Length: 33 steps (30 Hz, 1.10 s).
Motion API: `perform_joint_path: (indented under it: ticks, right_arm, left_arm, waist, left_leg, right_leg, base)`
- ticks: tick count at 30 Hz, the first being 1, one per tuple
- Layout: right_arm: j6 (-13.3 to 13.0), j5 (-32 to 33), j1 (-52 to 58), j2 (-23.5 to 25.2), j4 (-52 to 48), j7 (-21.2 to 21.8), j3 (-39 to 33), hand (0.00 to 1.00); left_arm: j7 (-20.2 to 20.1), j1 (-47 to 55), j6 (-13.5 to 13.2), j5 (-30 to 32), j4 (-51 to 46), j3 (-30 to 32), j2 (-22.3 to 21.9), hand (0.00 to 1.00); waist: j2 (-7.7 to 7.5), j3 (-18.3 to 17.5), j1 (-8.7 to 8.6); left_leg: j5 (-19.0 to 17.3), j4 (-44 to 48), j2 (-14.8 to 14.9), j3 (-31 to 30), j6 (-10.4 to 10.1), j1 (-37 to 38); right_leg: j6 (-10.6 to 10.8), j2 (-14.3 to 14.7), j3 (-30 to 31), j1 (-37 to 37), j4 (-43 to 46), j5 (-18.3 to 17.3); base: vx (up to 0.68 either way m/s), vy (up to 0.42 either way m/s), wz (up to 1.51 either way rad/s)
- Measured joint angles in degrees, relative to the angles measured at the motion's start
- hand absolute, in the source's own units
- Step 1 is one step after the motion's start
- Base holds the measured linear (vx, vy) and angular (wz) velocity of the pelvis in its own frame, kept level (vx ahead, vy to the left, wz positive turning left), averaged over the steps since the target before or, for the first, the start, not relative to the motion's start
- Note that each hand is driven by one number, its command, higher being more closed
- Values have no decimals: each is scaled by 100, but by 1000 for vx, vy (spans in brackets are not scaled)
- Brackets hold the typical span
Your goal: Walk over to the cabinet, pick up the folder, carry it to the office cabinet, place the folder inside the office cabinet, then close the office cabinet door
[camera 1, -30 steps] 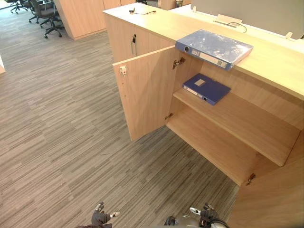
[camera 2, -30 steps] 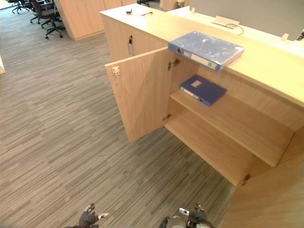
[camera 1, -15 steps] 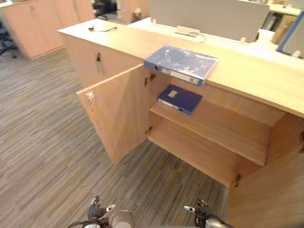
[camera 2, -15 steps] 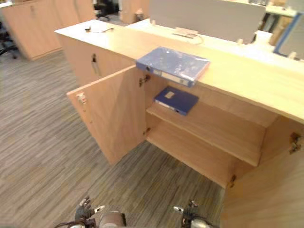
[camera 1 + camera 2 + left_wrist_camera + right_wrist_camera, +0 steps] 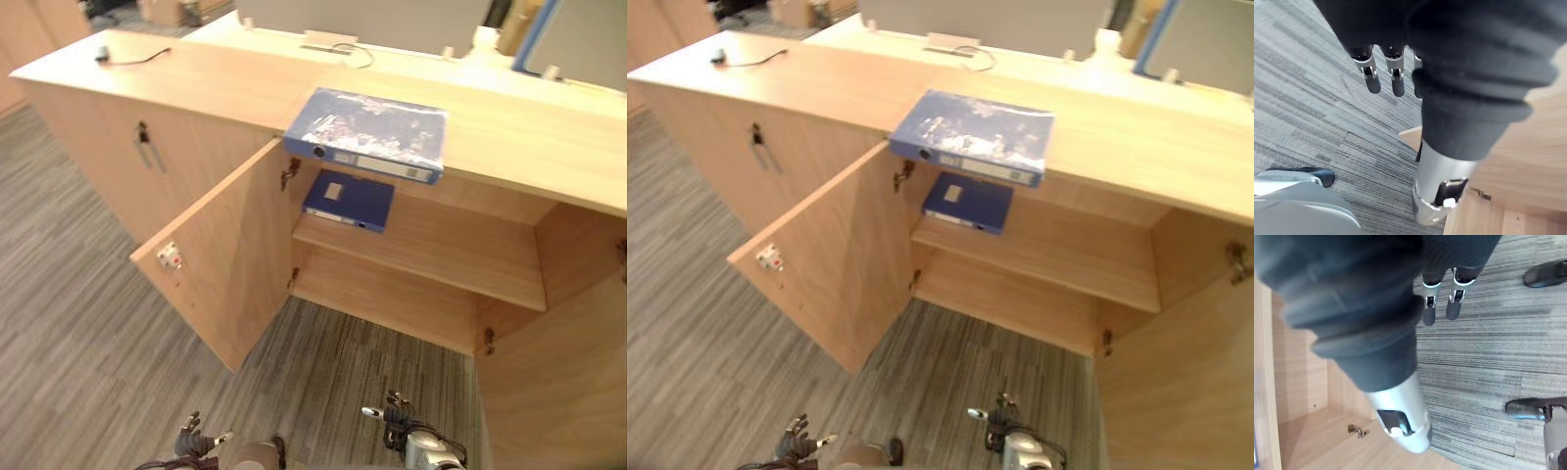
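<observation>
A large light-blue folder (image 5: 367, 132) lies flat on the wooden cabinet top (image 5: 529, 137), its spine overhanging the front edge. Right below it, a smaller dark-blue folder (image 5: 348, 199) rests on the upper shelf (image 5: 441, 255) of the open office cabinet. The cabinet's left door (image 5: 220, 259) swings out toward me, and the right door (image 5: 558, 392) stands open at the near right. My left hand (image 5: 191, 441) and right hand (image 5: 392, 416) hang low over the carpet, well short of the cabinet. Both are open and hold nothing, their fingers (image 5: 1371, 73) (image 5: 1442, 298) relaxed.
A closed cabinet door with a dark handle (image 5: 147, 147) adjoins on the left. A black cable (image 5: 127, 57) lies on the top at far left, and a grey partition (image 5: 392, 15) rises behind. Striped carpet (image 5: 78, 323) lies between me and the cabinet.
The whole view has shifted: the camera has come nearer and turned to face the open cabinet more squarely. The folders have not moved. Both hands still hang low.
</observation>
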Motion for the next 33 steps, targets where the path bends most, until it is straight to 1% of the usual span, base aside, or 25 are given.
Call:
perform_joint_path:
  ticks: [1, 2, 3, 4, 5, 6, 7, 8, 10, 11, 12, 13, 14, 15, 16, 18, 20, 21, 25, 27, 28, 30, 33]
  right_arm:
    - [24, -37, 106, -31, -3, 6, -50, 0]
    - [49, -50, 242, -94, -67, 21, -114, 0]
    - [48, -81, 270, -148, -131, 34, -204, 0]
    - [46, -122, 298, -161, -136, 35, -231, 0]
    - [33, -137, 341, -168, -206, 38, -263, 0]
    - [27, -138, 349, -169, -254, 39, -269, 0]
    - [27, -145, 343, -168, -257, 41, -280, 0]
    - [28, -148, 330, -164, -257, 42, -301, 0]
    - [33, -155, 291, -161, -237, 41, -444, 0]
    - [34, -155, 276, -164, -237, 41, -474, 0]
    - [36, -155, 288, -154, -234, 37, -475, 0]
    - [42, -153, 338, -184, -196, 33, -514, 0]
    - [41, -153, 335, -203, -172, 27, -573, 0]
    - [39, -153, 300, -197, -179, 20, -657, 0]
    - [39, -152, 280, -187, -181, 14, -670, 0]
    - [43, -153, 352, -179, -177, -19, -689, 0]
    - [45, -154, 364, -174, -182, -25, -697, 0]
    - [45, -154, 370, -168, -186, -25, -703, 0]
    - [42, -158, 404, -118, -334, -20, -716, 0]
    - [41, -154, 405, -81, -332, -20, -719, 0]
    - [40, -152, 405, -78, -332, -20, -719, 0]
    - [40, -150, 410, -26, -326, -18, -715, 0]
    - [39, -148, 380, 21, -326, -15, -696, 0]
  left_arm:
    - [-11, 1, -1, 14, 2, -10, -47, 0]
    - [-16, 6, -1, 19, 35, -8, -112, 0]
    - [-35, 15, 6, 24, 95, -10, -145, 0]
    - [-45, 27, 8, 26, 96, -10, -157, 0]
    - [-63, 47, 8, 31, 93, -15, -167, 0]
    - [-78, 63, 8, 34, 89, -18, -167, 0]
    - [-88, 99, 8, 35, 73, -28, -162, 0]
    - [-92, 109, 10, 35, 74, -37, -155, 0]
    - [-100, 96, 22, 31, 76, -40, -137, 0]
    - [-99, 74, 22, 31, 76, -40, -116, 0]
    - [-99, 50, 21, 31, 74, -42, -64, 0]
    - [-100, 30, 52, 32, 114, -60, -57, 0]
    - [-99, 43, 49, 35, 113, -58, -92, 0]
    - [-97, 35, 50, 37, 112, 7, -174, 0]
    - [-98, 20, 54, 48, 113, 32, -171, 0]
    - [-107, -26, 54, 82, 93, 77, -188, 0]
    - [-125, -33, 50, 148, 22, 126, -226, 0]
    - [-129, -28, 52, 151, -24, 228, -280, 0]
    - [-178, -36, 53, 167, -131, 294, -414, 0]
    - [-178, -76, 59, 167, -126, 283, -458, 0]
    - [-178, -77, 59, 167, -126, 279, -458, 0]
    - [-176, -95, 62, 187, -113, 184, -437, 0]
    - [-169, -132, 71, 198, -47, 119, -383, 0]
  waist:
    - [71, -8, -19]
    - [169, -34, -50]
    - [264, -48, -136]
    - [287, -43, -168]
    - [312, -50, -205]
    - [315, -50, -226]
    - [330, -44, -270]
    - [337, -39, -297]
    - [332, 29, -338]
    - [308, 133, -361]
    - [212, 207, -380]
    - [166, 242, -440]
    - [238, 236, -427]
    - [292, 280, -414]
    - [283, 297, -431]
    - [261, 311, -427]
    - [259, 315, -430]
    - [258, 315, -426]
    - [247, 298, -424]
    - [192, 248, -437]
    - [190, 236, -441]
    - [109, 154, -462]
    - [63, 101, -486]
  left_leg:
    - [48, -178, -57, 98, 57, 167]
    - [88, -380, -98, 223, 104, 376]
    - [127, -534, -100, 343, 148, 534]
    - [150, -619, -94, 388, 163, 595]
    - [193, -783, -69, 416, 146, 703]
    - [244, -933, -32, 432, 94, 788]
    - [346, -1100, 61, 432, 46, 869]
    - [388, -1157, 122, 429, 22, 879]
    - [349, -1177, 403, 352, -15, 932]
    - [297, -1126, 479, 316, -89, 1002]
    - [246, -1075, 469, 281, -156, 1081]
    - [219, -1028, 428, 111, -220, 1153]
    - [233, -1045, 451, -3, -243, 1159]
    - [244, -1062, 556, -54, -264, 1142]
    - [292, -1124, 639, -67, -342, 1152]
    - [340, -1238, 767, -101, -441, 1218]
    - [366, -1359, 819, -100, -478, 1313]
    - [366, -1401, 828, -99, -478, 1385]
    - [337, -1519, 814, -110, -458, 1455]
    - [317, -1585, 811, -163, -444, 1427]
    - [311, -1590, 814, -171, -444, 1424]
    - [230, -1572, 843, -261, -458, 1314]
    - [23, -1296, 897, -358, -479, 1119]
  right_leg:
    - [-56, -79, -27, -119, 221, 40]
    - [-140, -182, -207, -229, 482, 98]
    - [-187, -274, -603, -289, 705, 108]
    - [-233, -310, -821, -312, 822, 80]
    - [-344, -308, -1167, -358, 985, 4]
    - [-372, -274, -1408, -370, 1014, -32]
    - [-296, -151, -1609, -406, 1015, -127]
    - [-281, -24, -1622, -434, 1016, -233]
    - [-300, 623, -1732, -598, 1035, -903]
    - [-337, 864, -1736, -615, 969, -1007]
    - [-347, 996, -1733, -633, 732, -996]
    - [-408, 1066, -1781, -532, 690, -999]
    - [-406, 1148, -1775, -535, 657, -1028]
    - [-448, 1278, -1763, -574, 625, -1057]
    - [-516, 1380, -1773, -577, 598, -1063]
    - [-545, 1506, -1878, -521, 546, -1080]
    - [-562, 1564, -1915, -431, 530, -1091]
    - [-563, 1583, -1923, -357, 488, -1095]
    - [-546, 1583, -1940, -285, 294, -1104]
    - [-521, 1632, -1987, -278, 180, -1109]
    - [-516, 1639, -1996, -274, 166, -1112]
    - [-477, 1705, -2067, -276, 45, -1145]
    - [-476, 1760, -2154, -255, -28, -1209]
  base:
    - [13, 148, -53]
    - [-2, 131, -59]
    - [-11, 112, -48]
    - [-43, 75, -37]
    - [-42, 37, -27]
    - [-6, 7, -29]
    - [29, -30, -19]
    - [42, -95, -15]
    - [8, -226, -6]
    - [-29, -263, 7]
    - [-52, -257, 23]
    - [-26, -171, 12]
    - [45, -201, -11]
    - [87, -179, -29]
    - [84, -190, -22]
    - [74, -171, 3]
    - [82, -79, 3]
    - [67, -17, 1]
    - [54, 29, 4]
    - [92, 48, 7]
    - [126, 27, 11]
    - [134, 7, 15]
    - [162, -12, 14]
